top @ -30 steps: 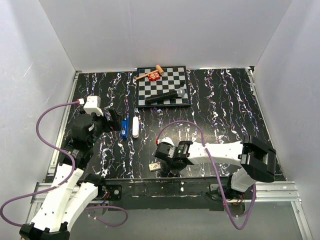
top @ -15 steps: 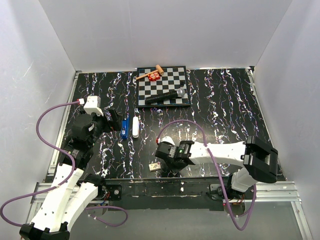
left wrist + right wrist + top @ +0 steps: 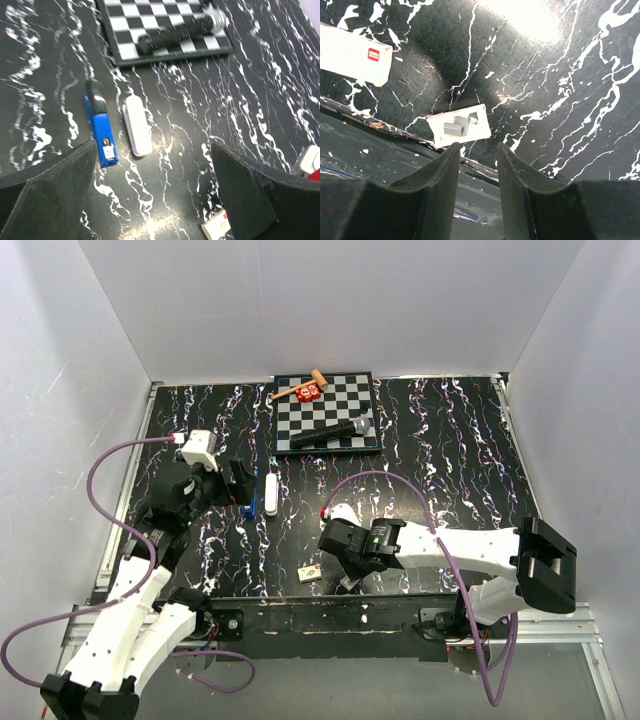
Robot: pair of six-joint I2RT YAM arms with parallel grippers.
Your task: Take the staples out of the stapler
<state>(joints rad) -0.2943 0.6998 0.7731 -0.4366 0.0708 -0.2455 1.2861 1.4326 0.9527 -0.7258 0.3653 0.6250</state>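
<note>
Blue stapler (image 3: 101, 135) lies flat on the black, white-veined table (image 3: 450, 460), left of centre, with its black end pointing at the far side. Can't tell whether it has staples in it. A slim white object (image 3: 136, 125) lies parallel just beside it on the right, with a thin gap, not touching. My left gripper (image 3: 152, 147) hangs over the pair with jaws at full width and nothing in them. In its wrist view the stapler sits toward one side of the gap and the white object is nearer the middle. From the top camera that gripper hides most of the stapler, so only the near blue end shows. Farther out, at the far centre, is a checkerboard (image 3: 300, 420) with a black microphone (image 3: 333, 432) lying diagonally across it. A small wooden mallet (image 3: 300, 387) and a red piece (image 3: 308, 392) sit at the board's far left corner, and the mallet's handle overhangs the edge. My right gripper (image 3: 477, 150) is low at the table's near edge, well apart from the stapler. Its jaws are partly open with a narrow gap, gripping nothing. Just past the fingertips a white slip (image 3: 480, 132) lies at the table lip. It carries short grey metal pieces (image 3: 454, 130) that look like bits of staple strip. A small white box (image 3: 352, 52) with a red label lies near the slip, on its left in the top view.
</note>
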